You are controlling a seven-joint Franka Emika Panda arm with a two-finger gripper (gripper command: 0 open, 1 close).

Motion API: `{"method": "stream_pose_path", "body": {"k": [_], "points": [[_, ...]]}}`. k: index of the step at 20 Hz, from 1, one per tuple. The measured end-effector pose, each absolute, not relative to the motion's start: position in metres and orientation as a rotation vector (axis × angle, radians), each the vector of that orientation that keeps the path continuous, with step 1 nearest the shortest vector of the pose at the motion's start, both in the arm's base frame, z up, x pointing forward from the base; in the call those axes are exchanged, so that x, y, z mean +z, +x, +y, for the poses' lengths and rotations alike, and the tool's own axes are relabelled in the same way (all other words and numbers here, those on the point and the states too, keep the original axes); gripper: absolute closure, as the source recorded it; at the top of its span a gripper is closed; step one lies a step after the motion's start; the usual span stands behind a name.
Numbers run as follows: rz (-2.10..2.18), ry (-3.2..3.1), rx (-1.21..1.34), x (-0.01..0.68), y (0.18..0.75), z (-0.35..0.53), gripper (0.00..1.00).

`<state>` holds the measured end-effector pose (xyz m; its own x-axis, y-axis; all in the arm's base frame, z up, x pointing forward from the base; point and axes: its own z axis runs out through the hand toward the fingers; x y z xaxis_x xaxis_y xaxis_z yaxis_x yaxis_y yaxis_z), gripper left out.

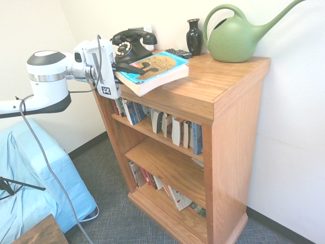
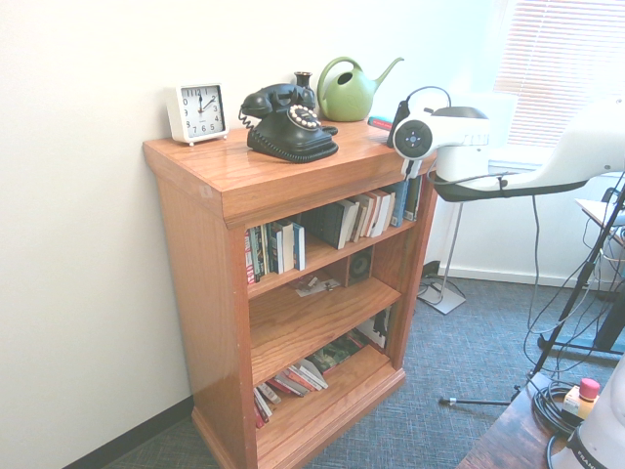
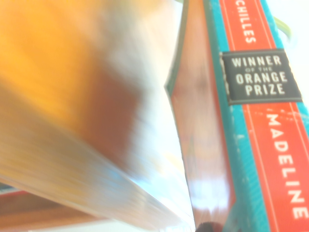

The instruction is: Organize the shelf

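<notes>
The shelf (image 1: 218, 81) is an orange-brown wooden bookcase against the wall, also seen from its other side (image 2: 215, 166). A thick book (image 1: 155, 71) with a teal and yellow cover lies at the near left corner of its top, jutting over the edge. My gripper (image 1: 127, 69) comes in level from the left and is shut on the book's edge, one black finger across the cover. In the wrist view the book's spine (image 3: 270, 145) is red and teal with "Winner of the Orange Prize". In the second exterior view only a sliver of the book (image 2: 379, 123) shows behind the wrist.
On the top stand a black rotary phone (image 1: 131, 44), a black vase (image 1: 194, 36), a green watering can (image 1: 236, 35) and a white clock (image 2: 196, 111). Rows of books (image 1: 172, 127) fill the upper board; more lean on the bottom board. A blue-covered seat (image 1: 30, 173) stands at left.
</notes>
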<state>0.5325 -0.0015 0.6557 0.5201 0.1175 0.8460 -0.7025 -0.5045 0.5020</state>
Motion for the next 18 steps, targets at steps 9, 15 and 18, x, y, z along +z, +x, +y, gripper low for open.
{"method": "stream_pose_path", "body": {"k": [9,15,18], "points": [[-0.804,2.064,1.164,0.688,0.415,-0.002,1.0],[-0.975,2.298,1.197,0.638,0.347,0.016,1.0],[-0.993,2.397,1.213,0.607,0.336,0.035,1.0]]}}
